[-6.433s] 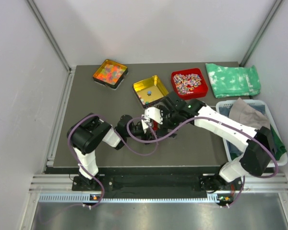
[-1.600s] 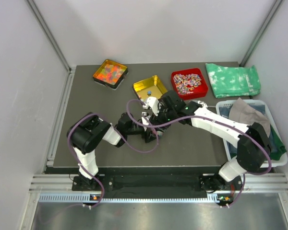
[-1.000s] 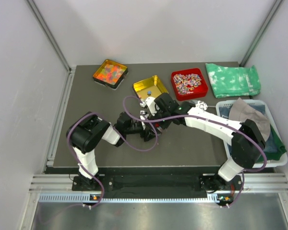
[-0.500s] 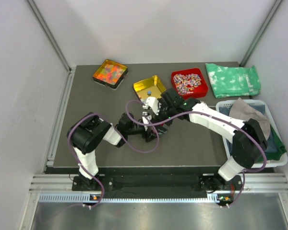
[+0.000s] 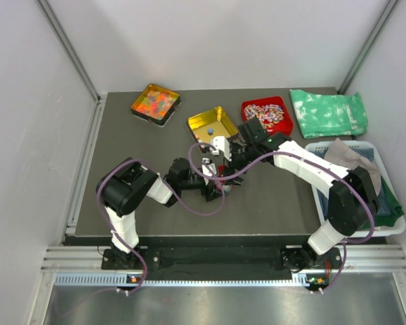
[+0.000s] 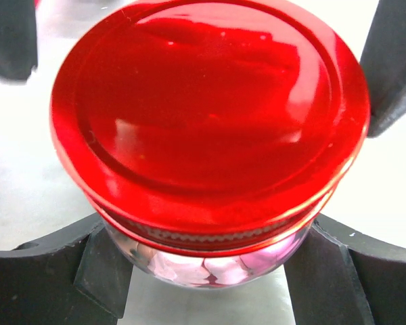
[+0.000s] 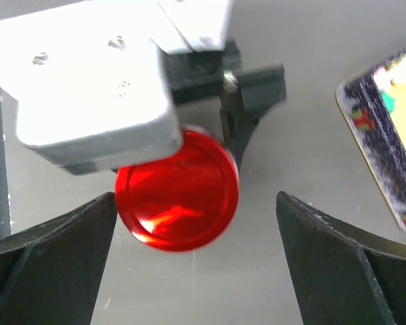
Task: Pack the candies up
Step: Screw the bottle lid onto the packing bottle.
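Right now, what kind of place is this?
Probably a robot lab cell: white walls box in a dark table, the left arm and right arm are bolted at its edge, and a red tray holds sweets.

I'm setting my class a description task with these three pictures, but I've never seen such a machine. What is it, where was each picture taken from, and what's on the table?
It is a pair of robot arms bolted to a table's near edge, each ending in a two-finger gripper. The overhead picture looks down from behind them; the other two come from cameras on the wrists. The left gripper grips a glass jar below its red lid; pinkish shapes show inside. The right gripper hangs open above the lid. On the dark table lie a yellow tray with a few candies, a red tray of wrapped sweets, an orange tray of sweets, a green cloth and a white basket of cloths.
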Tool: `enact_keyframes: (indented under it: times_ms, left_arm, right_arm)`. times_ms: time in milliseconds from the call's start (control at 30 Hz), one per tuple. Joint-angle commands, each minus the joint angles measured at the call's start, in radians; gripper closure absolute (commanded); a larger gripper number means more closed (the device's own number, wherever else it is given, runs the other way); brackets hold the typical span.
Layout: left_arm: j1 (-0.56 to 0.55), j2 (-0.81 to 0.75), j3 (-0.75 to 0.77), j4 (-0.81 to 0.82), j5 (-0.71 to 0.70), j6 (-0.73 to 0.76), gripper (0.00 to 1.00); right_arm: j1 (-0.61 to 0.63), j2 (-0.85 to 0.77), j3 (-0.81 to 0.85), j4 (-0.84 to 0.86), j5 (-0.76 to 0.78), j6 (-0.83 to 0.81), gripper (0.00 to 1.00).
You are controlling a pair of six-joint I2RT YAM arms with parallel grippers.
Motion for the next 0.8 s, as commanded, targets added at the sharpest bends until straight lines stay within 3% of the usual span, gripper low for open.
enact_keyframes:
  times_ms: [0, 433, 767]
  left_arm:
    - [-0.01, 0.045, 0.016, -0.108, 0.086, 0.02, 0.36]
    - [-0.016, 0.045, 0.027, -0.136, 0.094, 0.031, 0.36]
    - [-0.015, 0.04, 0.028, -0.139, 0.04, 0.033, 0.36]
  right_arm:
    - [-0.015, -0.029, -0.022, 0.046, -0.121, -0.068, 0.02]
    - [-0.018, -0.023, -0.019, 0.089, -0.148, -0.025, 0.19]
    - [-0.018, -0.041, -0.085, 0.192, -0.084, 0.102, 0.53]
